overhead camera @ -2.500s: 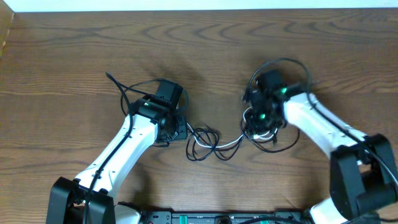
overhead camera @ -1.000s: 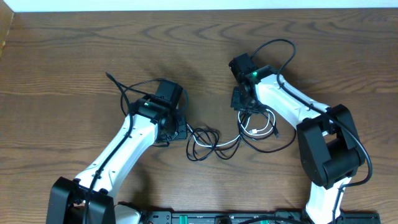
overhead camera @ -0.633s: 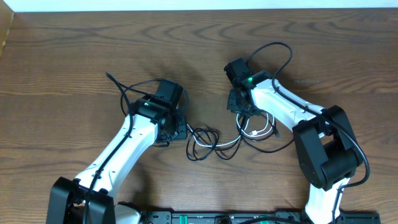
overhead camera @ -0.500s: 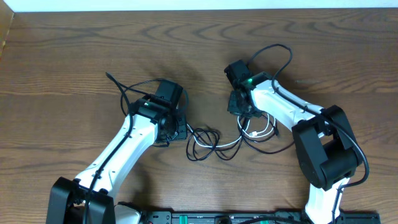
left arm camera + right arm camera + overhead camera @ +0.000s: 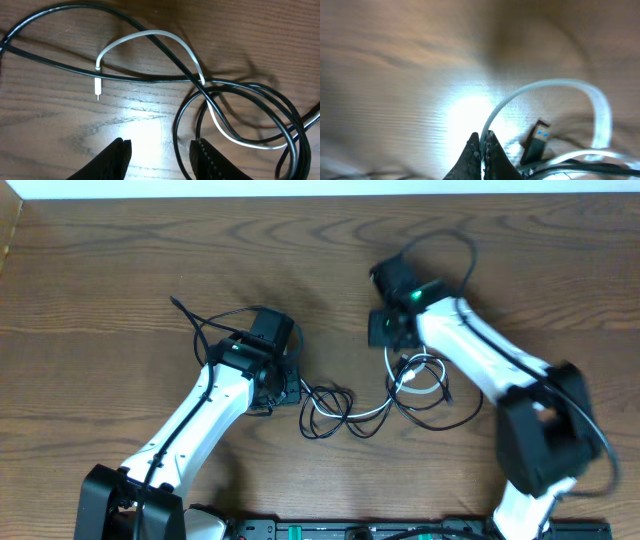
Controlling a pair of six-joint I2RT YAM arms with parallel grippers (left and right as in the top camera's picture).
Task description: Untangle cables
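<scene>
Looks like a robotics lab: white robot arms (image 5: 200, 420) mounted at a wooden table (image 5: 100, 260).

Thin black cables (image 5: 330, 405) and one white cable (image 5: 150, 36) lie looped, crossing, tangled on the tabletop (image 5: 100, 270).

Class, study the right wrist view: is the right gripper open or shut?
Shut: the right gripper has its fingertips together, pinching the white cable running into them.

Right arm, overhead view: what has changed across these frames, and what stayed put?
The right hand left the cable pile, shifted up and left in the overhead view, and closed on the white cable, which runs out from its shut jaws. The left hand stayed open beside the middle tangle, unmoved.
</scene>
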